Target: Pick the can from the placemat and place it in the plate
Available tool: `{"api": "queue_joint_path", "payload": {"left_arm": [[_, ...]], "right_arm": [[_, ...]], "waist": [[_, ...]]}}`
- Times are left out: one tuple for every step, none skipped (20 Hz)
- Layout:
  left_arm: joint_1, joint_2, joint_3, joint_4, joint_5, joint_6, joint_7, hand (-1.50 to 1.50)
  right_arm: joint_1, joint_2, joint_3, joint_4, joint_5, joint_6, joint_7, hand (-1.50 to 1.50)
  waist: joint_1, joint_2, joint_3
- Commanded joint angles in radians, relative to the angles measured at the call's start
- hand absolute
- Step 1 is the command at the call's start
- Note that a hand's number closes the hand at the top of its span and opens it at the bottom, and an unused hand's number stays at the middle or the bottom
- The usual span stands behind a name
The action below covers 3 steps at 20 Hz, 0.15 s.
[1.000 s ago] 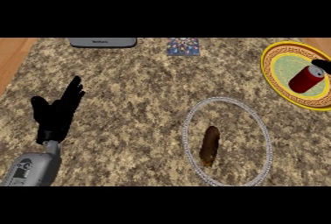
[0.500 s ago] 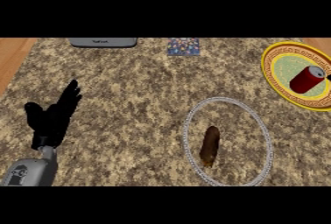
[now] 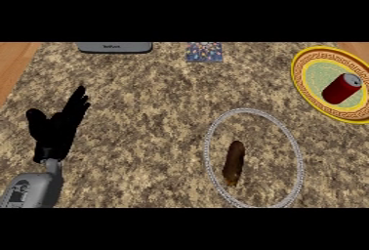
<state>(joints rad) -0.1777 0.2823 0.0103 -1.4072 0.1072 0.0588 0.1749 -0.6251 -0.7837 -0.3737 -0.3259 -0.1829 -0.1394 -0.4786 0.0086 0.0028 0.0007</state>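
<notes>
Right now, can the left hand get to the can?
Probably not easily: the left hand rests open at the counter's left, while the can lies across on the yellow plate at far right. Nothing blocks it, though.

The counter [image 3: 166, 97] has a speckled, granite-like stone top in brown and cream, matt and grainy-looking. Bare wood [image 3: 16, 63] shows at its far left edge, smooth and warm-toned. The can [image 3: 341, 88] looks like glossy red metal with a silvery top. The plate [image 3: 310, 63] looks like glazed ceramic, yellow-rimmed with a patterned band. The left hand [image 3: 57, 128] is matt black, on a smooth grey forearm [image 3: 29, 190].
</notes>
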Motion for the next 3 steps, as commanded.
{"api": "queue_joint_path", "payload": {"left_arm": [[0.034,-0.027,-0.012,-0.037,-0.030,0.014,-0.014,0.00],[0.032,-0.031,-0.011,-0.047,-0.025,0.006,-0.007,0.00],[0.054,-0.031,-0.002,0.001,-0.018,-0.022,-0.052,0.00]], "right_arm": [[0.047,-0.008,-0.007,0.048,0.008,0.026,-0.047,-1.50],[0.020,-0.046,-0.004,0.055,0.019,0.036,-0.027,-1.50],[0.013,-0.040,0.004,0.044,0.022,0.018,0.021,-1.50]], "waist": [[0.005,0.002,0.001],[0.007,0.002,0.001],[0.004,0.001,0.000]]}}
